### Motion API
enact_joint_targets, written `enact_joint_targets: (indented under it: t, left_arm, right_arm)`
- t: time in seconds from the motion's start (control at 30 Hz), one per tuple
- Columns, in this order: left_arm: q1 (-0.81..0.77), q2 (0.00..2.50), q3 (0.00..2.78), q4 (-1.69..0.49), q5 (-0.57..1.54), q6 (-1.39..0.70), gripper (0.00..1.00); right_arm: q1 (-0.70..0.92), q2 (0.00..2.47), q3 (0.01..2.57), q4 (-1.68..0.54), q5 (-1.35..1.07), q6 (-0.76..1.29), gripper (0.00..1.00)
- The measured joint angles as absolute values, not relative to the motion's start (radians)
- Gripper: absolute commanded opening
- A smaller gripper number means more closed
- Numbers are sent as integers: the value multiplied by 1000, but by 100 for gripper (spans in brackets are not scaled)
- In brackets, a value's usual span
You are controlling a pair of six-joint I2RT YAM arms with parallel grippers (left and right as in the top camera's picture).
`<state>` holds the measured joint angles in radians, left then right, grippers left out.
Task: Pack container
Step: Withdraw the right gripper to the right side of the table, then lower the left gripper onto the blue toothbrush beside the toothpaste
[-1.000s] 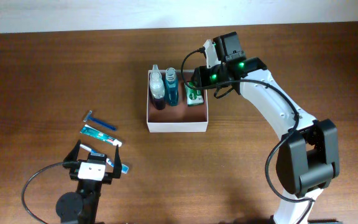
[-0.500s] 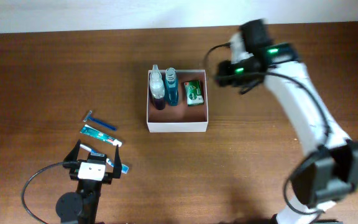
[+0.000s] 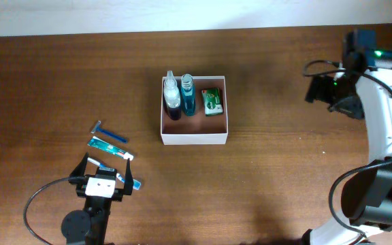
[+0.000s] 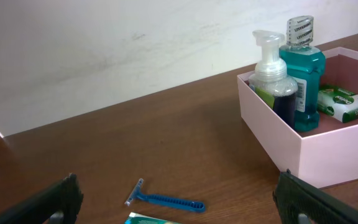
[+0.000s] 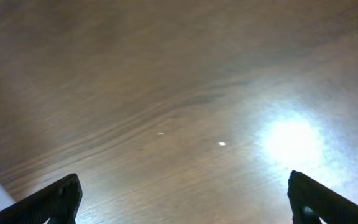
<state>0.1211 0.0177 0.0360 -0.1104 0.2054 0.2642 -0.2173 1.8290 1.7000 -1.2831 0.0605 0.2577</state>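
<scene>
Left gripper: front-left of the table, jaws spread wide, grasping nothing. A small blue-and-white item lies at its right finger. Just beyond lie a toothpaste tube and a razor.

Container: table centre, well apart from both grippers. In its left half stand a pump bottle and a teal bottle, with a green packet lying flat.

Right gripper: far right, jaws released, empty, over bare table.

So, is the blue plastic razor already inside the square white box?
No, the blue plastic razor lies on the brown wooden table, left of the square white box and apart from it.
</scene>
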Motion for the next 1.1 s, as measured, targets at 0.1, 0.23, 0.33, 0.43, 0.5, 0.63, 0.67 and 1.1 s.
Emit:
enact_joint_targets:
  t: [0.1,0.23,0.33,0.43,0.5,0.63,0.67,1.1]
  left_arm:
    - [121,18,36,-110,205,264,99]
    - [121,18,36,-110,205,264,99]
    - [121,18,36,-110,205,264,99]
    - [121,18,36,-110,205,264,99]
    - [121,18,36,-110,205,264,99]
    - [121,18,36,-110,211,262,99]
    - [121,18,36,-110,215,251,99]
    - [121,18,35,27,411,17,99]
  right_arm:
    - [-263,1834,1697,-1282,68,259,99]
    - [-293,1834,1697,-1282,71,259,99]
    - [-301,1834,1697,-1282,72,259,99]
    - [-303,1834,1697,-1282,72,259,99]
    - [-303,1834,1697,-1282,72,259,99]
    - [-303,1834,1697,-1282,72,259,98]
    - [-303,1834,1697,-1282,72,258,99]
    - [-303,1834,1697,-1282,72,259,99]
